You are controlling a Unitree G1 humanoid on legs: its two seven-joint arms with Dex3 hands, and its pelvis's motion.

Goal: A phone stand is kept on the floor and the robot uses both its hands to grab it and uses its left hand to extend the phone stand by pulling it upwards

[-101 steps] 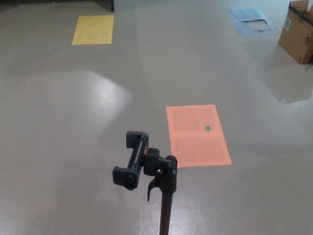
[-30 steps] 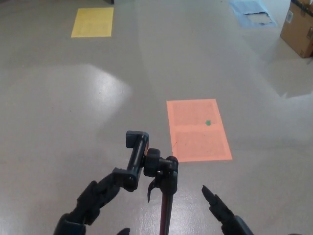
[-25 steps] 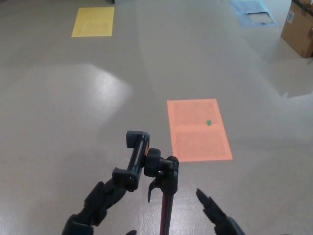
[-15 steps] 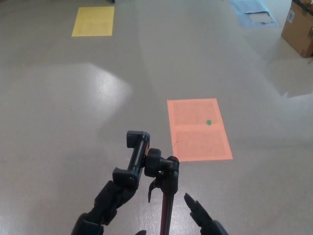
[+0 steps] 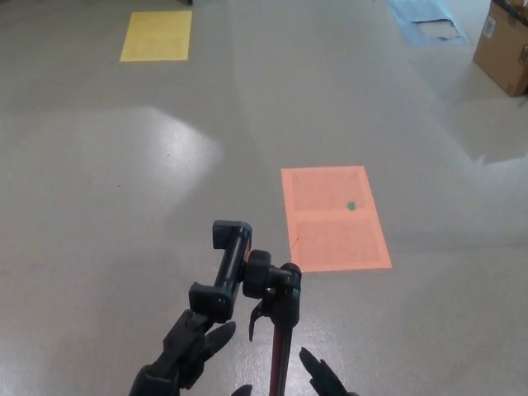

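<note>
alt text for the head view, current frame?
A black phone stand rises from a grey floor, with the robot's left hand open just below its clamp and the right hand open beside its pole, neither gripping. Orange, yellow and blue sheets and a cardboard box lie beyond.

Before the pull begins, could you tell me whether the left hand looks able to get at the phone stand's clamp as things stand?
Probably yes: the left hand sits open just below the phone stand, its clamp right above, with nothing between them.

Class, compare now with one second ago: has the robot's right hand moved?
Yes. The right hand has shifted leftwards in the picture, closing in on the phone stand, which has stayed put beside the orange sheet.
</note>
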